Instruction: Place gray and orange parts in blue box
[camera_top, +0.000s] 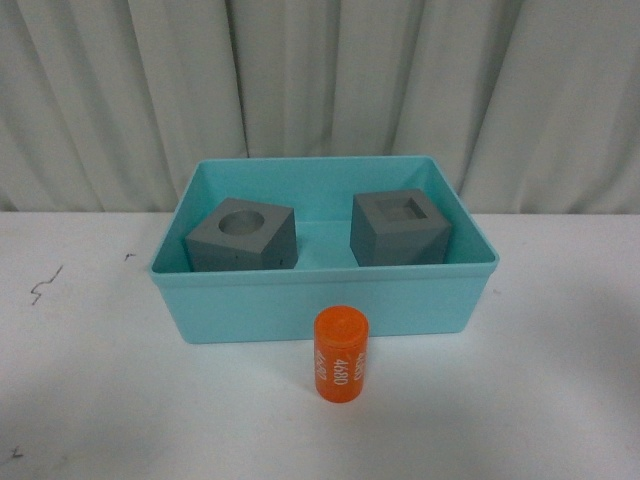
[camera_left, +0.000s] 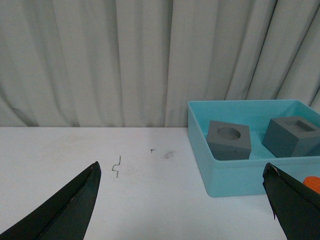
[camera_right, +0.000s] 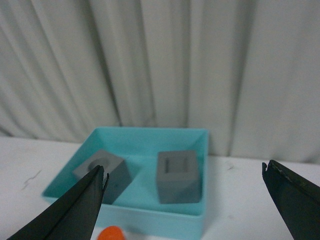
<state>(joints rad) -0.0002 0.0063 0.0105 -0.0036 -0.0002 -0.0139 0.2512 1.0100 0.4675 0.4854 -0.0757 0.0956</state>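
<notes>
Cylinder (camera_top: 341, 355), orange, white "4680" on its side, stands upright on the table (camera_top: 90, 400) outside the box (camera_top: 320, 310), just in front of the middle of its near wall; touching the wall or not, cannot tell. Curtain (camera_top: 120, 100), pale and pleated, fills the whole background. Table is white and takes up the lower half of the front view. Box is turquoise, rimmed, open-topped, centred on the table, near the curtain. Two gray cubes sit inside it, apart from each other. Round-recess cube (camera_top: 240, 240) is in the box's left half, recess facing up, turned slightly off the walls. Square-recess cube (camera_top: 400, 232) is in the right half, recess up, also turned a little. Left gripper (camera_left: 181, 166) is spread wide with nothing between its dark fingers (camera_left: 75, 205), above the table to the left of the box; its wrist view shows both cubes in the box and a sliver of orange by the far finger. Right gripper (camera_right: 183, 167) is also spread wide and empty, fingers (camera_right: 75, 210) dark, on the near side of the box; its view shows both cubes in the box and the cylinder's top at the frame edge. Marks (camera_top: 45, 285), small dark scuffs, lie on the table left of the box.
</notes>
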